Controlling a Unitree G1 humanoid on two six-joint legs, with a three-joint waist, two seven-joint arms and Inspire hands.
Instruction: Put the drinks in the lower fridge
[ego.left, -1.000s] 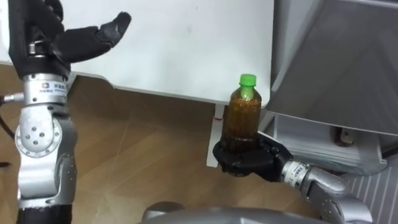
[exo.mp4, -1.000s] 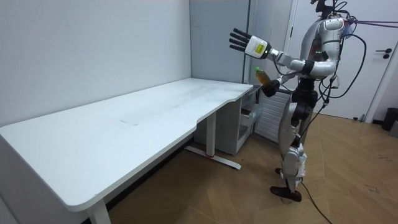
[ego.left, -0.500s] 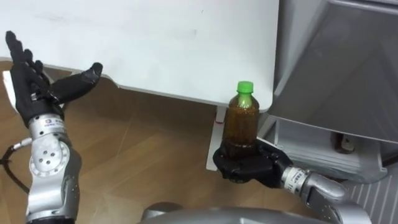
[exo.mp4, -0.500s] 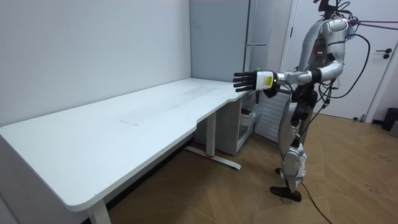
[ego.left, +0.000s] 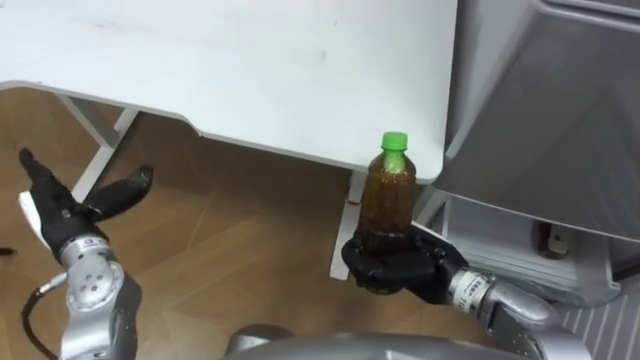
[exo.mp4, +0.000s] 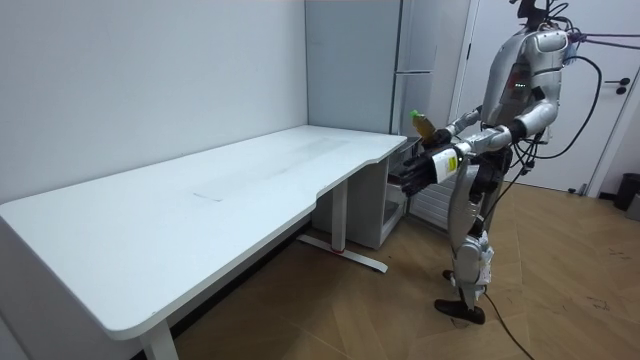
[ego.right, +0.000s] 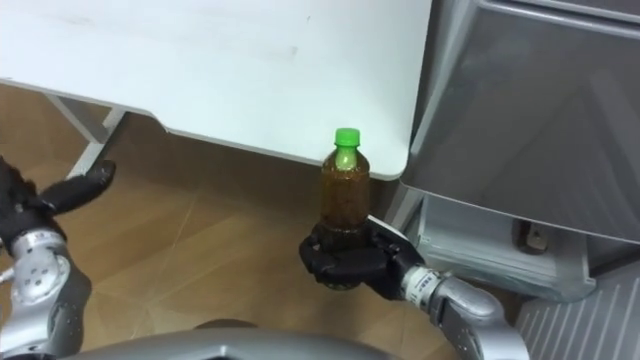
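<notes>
In the eye views, my right hand (ego.left: 393, 270) was curled round the base of the bottle (ego.left: 390, 195) and held it upright, green cap on top. The table (ego.left: 250, 60) edge lay just beyond those fingers, and the fridge (ego.left: 545, 110) was close on their right. My left hand (ego.left: 72, 212) hung well off to the left above the floor (ego.left: 230, 240), fingers straight, thumb spread, holding nothing.

In the room view, I stood at the table's far end, with the bottle (exo.mp4: 423, 124) above my lowered left hand (exo.mp4: 418, 170).
</notes>
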